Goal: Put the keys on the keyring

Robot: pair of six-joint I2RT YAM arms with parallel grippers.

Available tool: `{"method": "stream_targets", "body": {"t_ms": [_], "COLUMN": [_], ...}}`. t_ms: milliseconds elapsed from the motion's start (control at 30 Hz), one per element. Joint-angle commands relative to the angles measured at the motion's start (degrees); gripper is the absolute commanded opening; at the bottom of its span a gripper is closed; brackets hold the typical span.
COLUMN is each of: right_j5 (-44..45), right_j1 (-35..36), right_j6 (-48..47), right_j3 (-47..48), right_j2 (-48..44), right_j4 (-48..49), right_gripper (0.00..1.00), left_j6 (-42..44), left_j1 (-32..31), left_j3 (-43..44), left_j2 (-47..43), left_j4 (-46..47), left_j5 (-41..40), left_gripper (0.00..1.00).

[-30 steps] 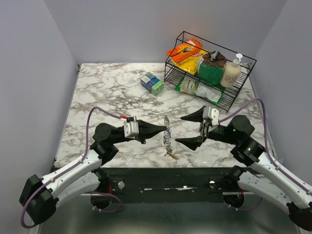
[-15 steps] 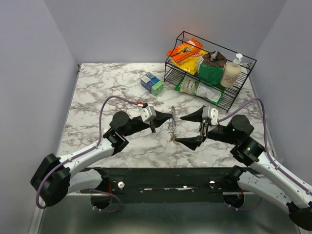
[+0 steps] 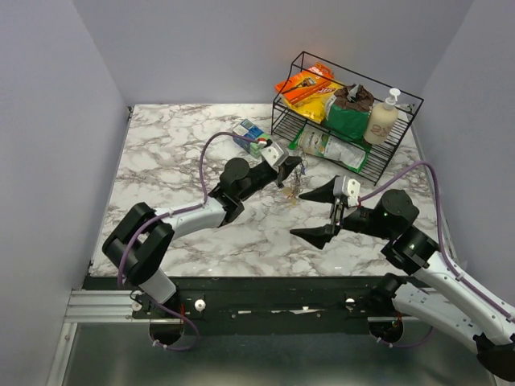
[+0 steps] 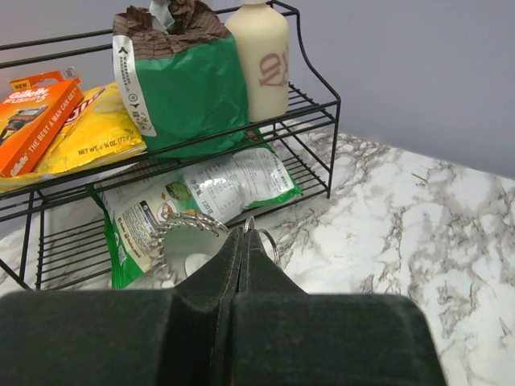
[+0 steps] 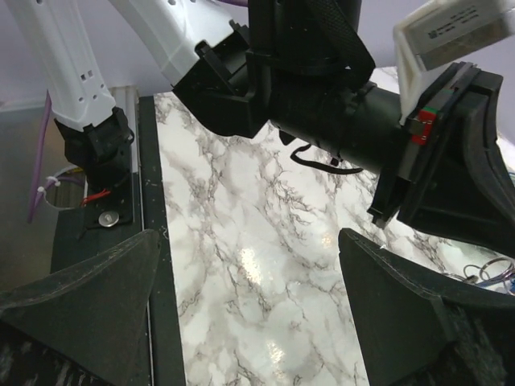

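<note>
Both jaws of the left gripper [image 4: 245,235] are pressing together on the keyring [image 4: 191,218], which is dangling from their tips, with keys [image 3: 292,190] seemingly hanging beneath. The right gripper [image 3: 295,214] is gaping wide, empty.

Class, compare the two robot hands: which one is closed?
The left hand, pinched shut on the keyring; the right hand stands wide open and empty.

Three cameras around one marble table [image 3: 177,153]
From high behind the near edge we look down on the whole table; low behind the left gripper [image 4: 244,235] we face the wire rack [image 4: 331,145] closely, also seen from overhead; past the right gripper [image 5: 249,237] we look back at the left arm [image 5: 314,80]
</note>
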Motion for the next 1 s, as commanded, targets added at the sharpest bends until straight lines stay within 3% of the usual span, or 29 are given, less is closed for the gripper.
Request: {"method": "stream_targets", "body": {"t_ms": [0,167,567,967], "right_j5": [1.62,1.10,-0.84,-1.98], "right_j1": [0.30,0.30,0.30,0.30], "right_j6": [-0.03,0.75,1.81,2.07], "right_j3": [1.93,1.76,1.93,1.84], "right_j2": [-0.83,-0.48,1.10,1.80], "right_j4": [-3.30,-3.30,-3.74,-4.00], "right_gripper": [1.00,1.00,1.00,1.00], "left_j6": [-1.64,-3.93,-7.71,-9.03], "left_j1": [-0.11,-0.11,-2.83,-6.17], "left_j3": [1.91,-2.92,-24.11,-35.62], "left_j2": [2.79,3.41,2.62,-3.97], "left_j4": [8.57,11.64,24.13,23.70], "left_j5": [-4.82,-7.02,-15.37,-23.28], "left_gripper": [0.00,0.00,0.00,0.00]}}
